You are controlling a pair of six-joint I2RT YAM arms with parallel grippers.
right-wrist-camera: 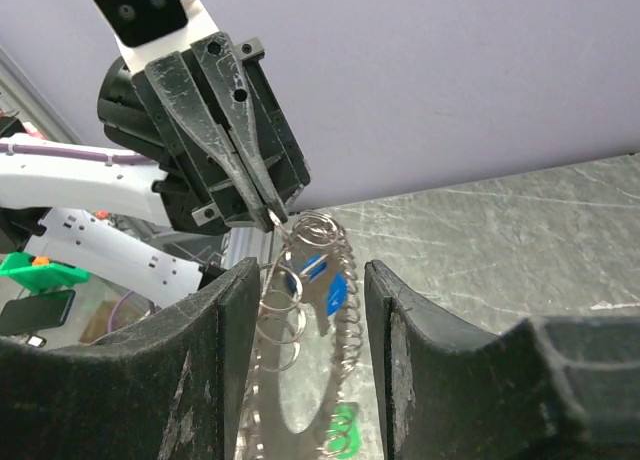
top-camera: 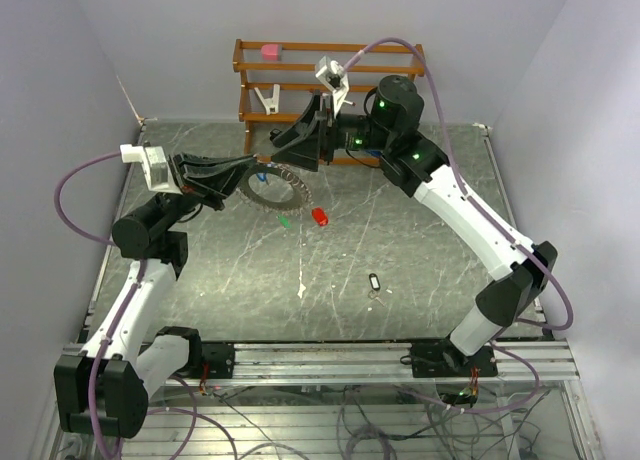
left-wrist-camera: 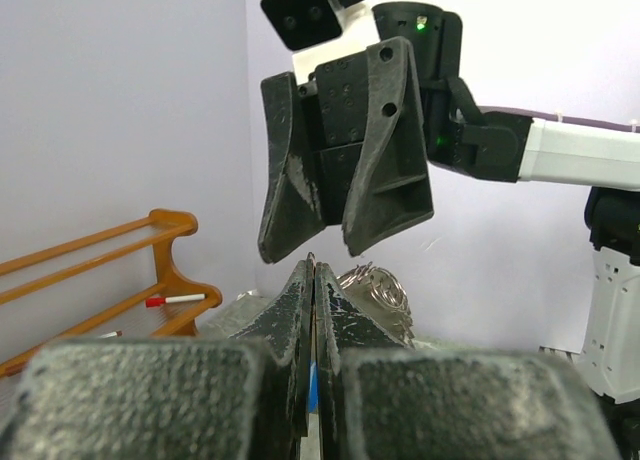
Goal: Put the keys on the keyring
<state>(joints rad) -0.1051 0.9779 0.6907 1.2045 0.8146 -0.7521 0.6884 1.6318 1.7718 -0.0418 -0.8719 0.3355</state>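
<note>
Counter [top-camera: 420, 240] was dark green marbled stuff, and a wooden rack [top-camera: 241, 80] stood at its back edge. The rack had a pink block [top-camera: 270, 51] on the top shelf, a white clip [top-camera: 266, 100] lower down and a red-capped pen [left-wrist-camera: 176, 300] on a low rail. The keyring [right-wrist-camera: 349, 330] was just in front of the rack, between both arms. Left fingers [right-wrist-camera: 215, 130] were clenched tight, tips pinching a wire of the ring's rim. Right fingers [right-wrist-camera: 215, 360] were spread, still short of the ring. A blue tag [right-wrist-camera: 336, 292] showed inside the ring's loop, though whether it hung on the ring or sat behind it I couldn't say. Loose on the counter were a red-tagged key [top-camera: 320, 217] and a green-tagged key [top-camera: 283, 220] just beside the ring. A black-tagged key [top-camera: 374, 281] lay well apart, nearer the arm bases.
</note>
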